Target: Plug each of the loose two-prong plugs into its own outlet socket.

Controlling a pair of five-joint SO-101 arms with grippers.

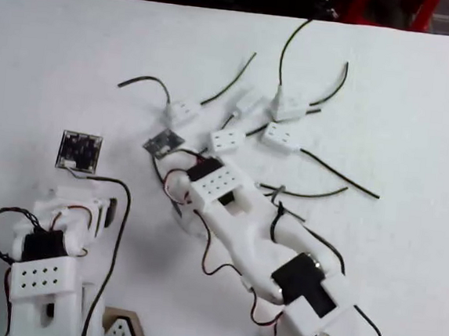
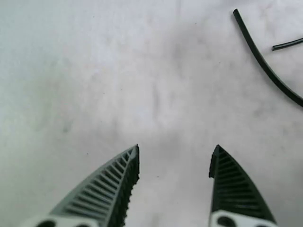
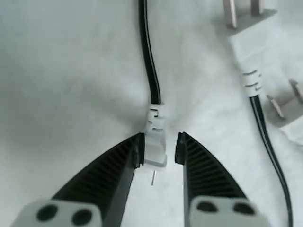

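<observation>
White plastic two-prong plug (image 3: 155, 153): landmark item. It lies on the white table (image 1: 421, 75) between the fingers of the right gripper (image 3: 158, 140). One thin metal prong shows under its body, pointing back toward the wrist. Its black cord (image 3: 150, 71) runs straight away from the fingertips.

Right gripper: ribbed dark fingers (image 3: 120, 165) narrowly parted, just wider than the landmark plug. One finger rests against the plug's side, and a sliver of table shows between the plug and the other finger. The grip is not closed.

Second white plug with two metal prongs (image 3: 248, 23): lies near the landmark plug's cord, apart from it. Its ribbed collar and black lead (image 3: 266, 142) pass close by the outer side of one right finger.

Third pronged white piece (image 3: 289, 111): lies beyond that lead from the landmark plug, cut by the view's edge.

Left gripper (image 2: 175, 150): ribbed fingers spread wide, holding nothing, with white tabletop beneath. A curved black wire (image 2: 265, 64) and a loose wire end (image 2: 286, 45) lie ahead to one side, well apart from the tips.

High view: a cluster of white blocks on black cords (image 1: 227, 141) sits mid-table, and the right arm (image 1: 257, 242) reaches its near side. The left arm (image 1: 38, 270) stands well apart from the cluster, at the table's near edge. Broad white tabletop runs from the cluster out to the far edge and both sides.
</observation>
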